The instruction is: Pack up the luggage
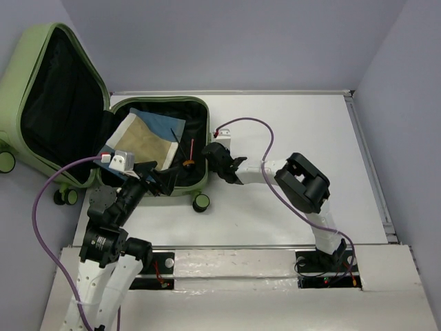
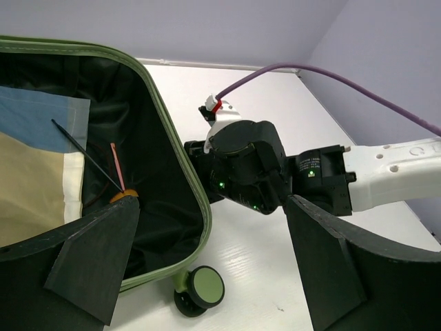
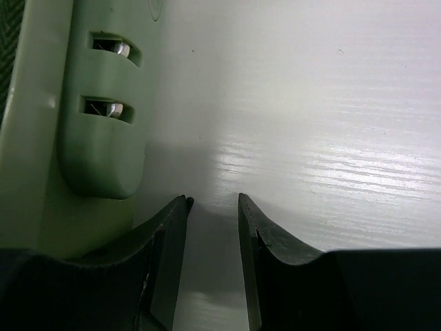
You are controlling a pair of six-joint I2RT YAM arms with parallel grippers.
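Luggage point(image 1: 10, 103) open, upper left of frame; cloth point(image 1: 148, 141) inside. L gripper point(image 1: 160, 177) wide, empty, at near rim. R gripper point(image 3: 213, 200) narrow gap, empty, beside outer wall.

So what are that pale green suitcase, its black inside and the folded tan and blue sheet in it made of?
The pale green suitcase shell looks like hard moulded plastic: smooth, satin, with rounded corners. Its black lining seems to be fabric, slack and creased. The folded tan and blue sheet is probably soft cloth, judging by its fold lines.
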